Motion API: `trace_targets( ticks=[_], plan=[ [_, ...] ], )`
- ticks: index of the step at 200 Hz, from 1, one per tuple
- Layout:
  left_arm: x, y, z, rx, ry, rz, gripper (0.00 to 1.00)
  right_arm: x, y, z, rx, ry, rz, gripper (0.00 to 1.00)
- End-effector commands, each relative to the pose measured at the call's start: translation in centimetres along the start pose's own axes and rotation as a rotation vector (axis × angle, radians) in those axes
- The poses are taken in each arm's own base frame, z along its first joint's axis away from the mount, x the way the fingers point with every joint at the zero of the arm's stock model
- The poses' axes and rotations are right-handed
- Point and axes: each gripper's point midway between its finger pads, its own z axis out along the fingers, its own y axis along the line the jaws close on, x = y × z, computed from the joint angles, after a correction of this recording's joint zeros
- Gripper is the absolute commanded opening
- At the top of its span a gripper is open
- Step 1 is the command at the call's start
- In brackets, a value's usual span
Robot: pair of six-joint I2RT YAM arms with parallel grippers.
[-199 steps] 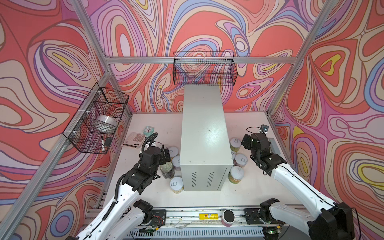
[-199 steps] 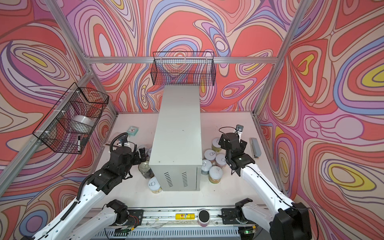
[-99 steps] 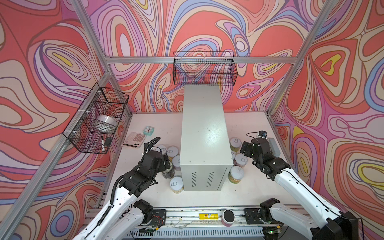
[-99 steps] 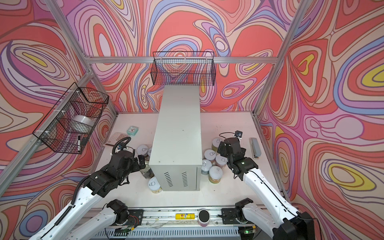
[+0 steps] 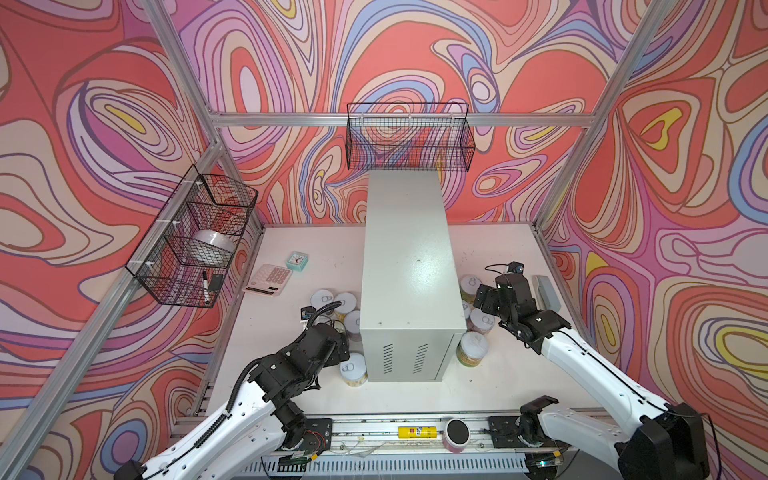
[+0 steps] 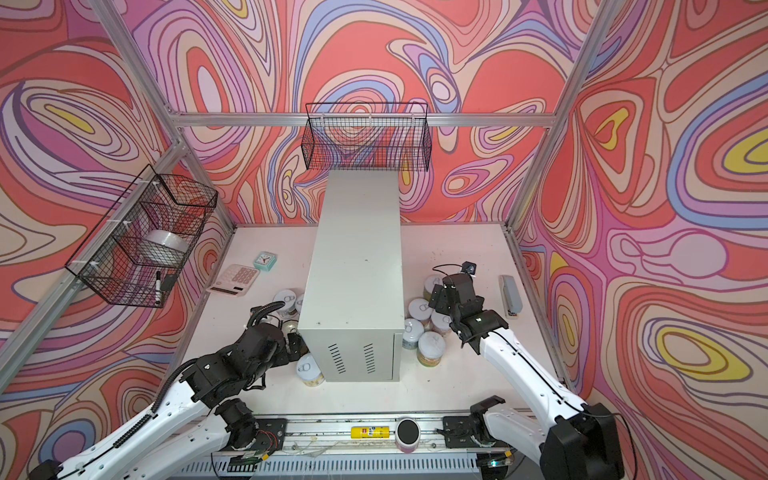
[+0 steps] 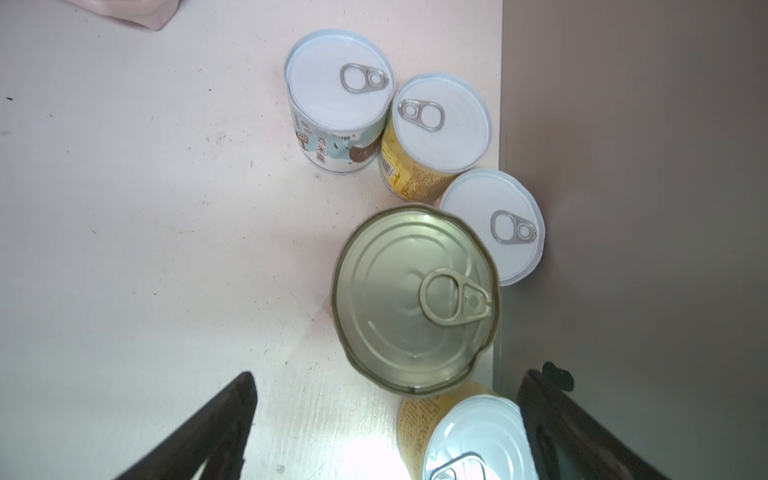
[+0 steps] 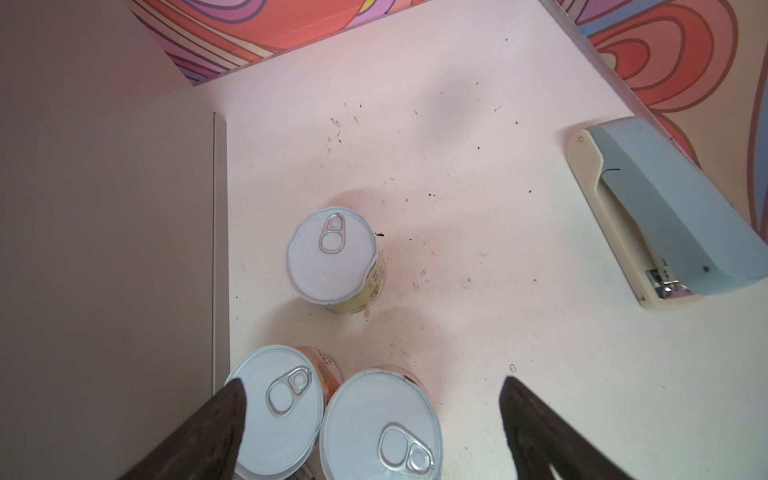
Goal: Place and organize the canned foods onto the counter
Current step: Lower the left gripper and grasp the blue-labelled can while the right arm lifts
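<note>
cans (image 5: 353, 368) stand on the bench (image 5: 415, 399) left and right of the grey cabinet (image 5: 407, 270), some hidden behind it or the arms (image 5: 582, 361). left tool (image 7: 392, 374) gapes empty at the silver-lidded tin (image 7: 411, 299), label unseen; right tool (image 8: 370, 381), wide and empty, hangs over two cropped cans.
</note>
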Motion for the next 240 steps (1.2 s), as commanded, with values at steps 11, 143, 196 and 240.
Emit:
trace_targets(
  ticks=[11, 143, 196, 240],
  plan=[
    [0.4, 0.2, 1.2, -0.032, -0.022, -0.052, 1.0, 0.5, 0.5, 0.7, -0.015, 0.011, 0.002, 0.98],
    [0.5, 0.3, 5.8, -0.081, -0.153, -0.055, 0.97, 0.6, 0.3, 1.1, -0.005, -0.006, 0.014, 0.97],
    [0.3, 0.5, 6.9, -0.108, -0.192, -0.069, 0.94, 0.7, 0.2, 1.3, 0.0, -0.008, 0.012, 0.96],
    [0.8, 1.2, 7.6, -0.133, -0.2, -0.08, 0.93, 0.8, 0.2, 1.6, -0.002, -0.009, 0.01, 0.96]
  ],
)
